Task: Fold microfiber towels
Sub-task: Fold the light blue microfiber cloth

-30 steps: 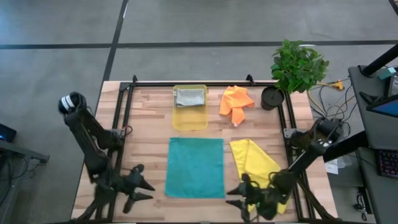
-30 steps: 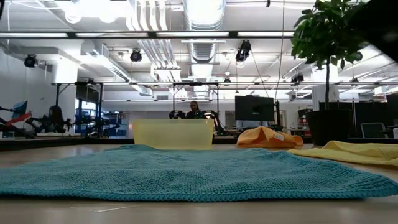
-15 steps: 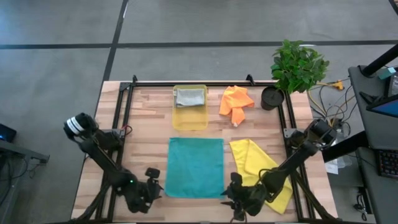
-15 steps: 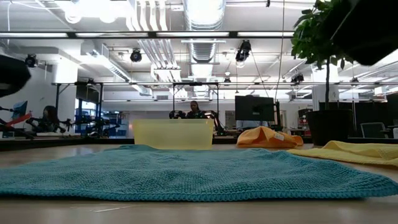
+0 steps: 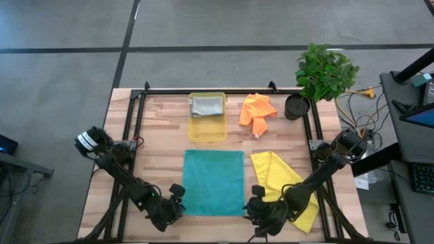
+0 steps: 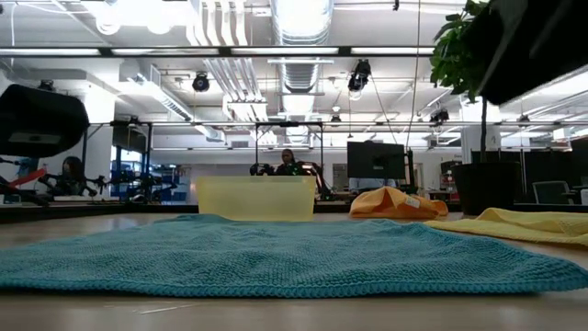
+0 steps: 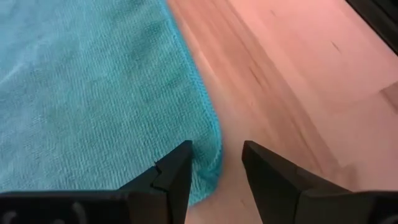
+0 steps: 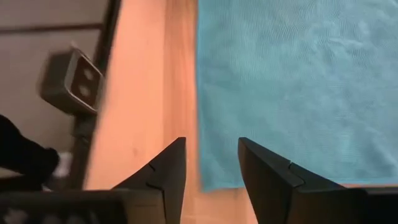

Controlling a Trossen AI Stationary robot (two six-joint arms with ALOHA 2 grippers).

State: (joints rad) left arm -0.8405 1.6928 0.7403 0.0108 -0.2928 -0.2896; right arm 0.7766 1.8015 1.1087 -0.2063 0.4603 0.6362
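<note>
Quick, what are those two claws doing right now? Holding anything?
Left gripper: open, holding nothing, over a near corner of the teal towel.
Right gripper: open, holding nothing, over the other near corner.

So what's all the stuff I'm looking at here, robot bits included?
teal towel: one, teal, spread flat at the near middle of the table
yellow towel: one, bright yellow, rumpled, right of the teal towel
orange towel: one, orange, crumpled, far side of the table
grey towel: one, light grey, folded, inside the tray
tray: one, translucent yellow, far middle
potted plant: one, green in a dark pot, far right corner
table: one, light wood with a black frame
left end effector: one, dark, open, at the teal towel's near left corner
right end effector: one, dark, open, at the teal towel's near right corner
</note>
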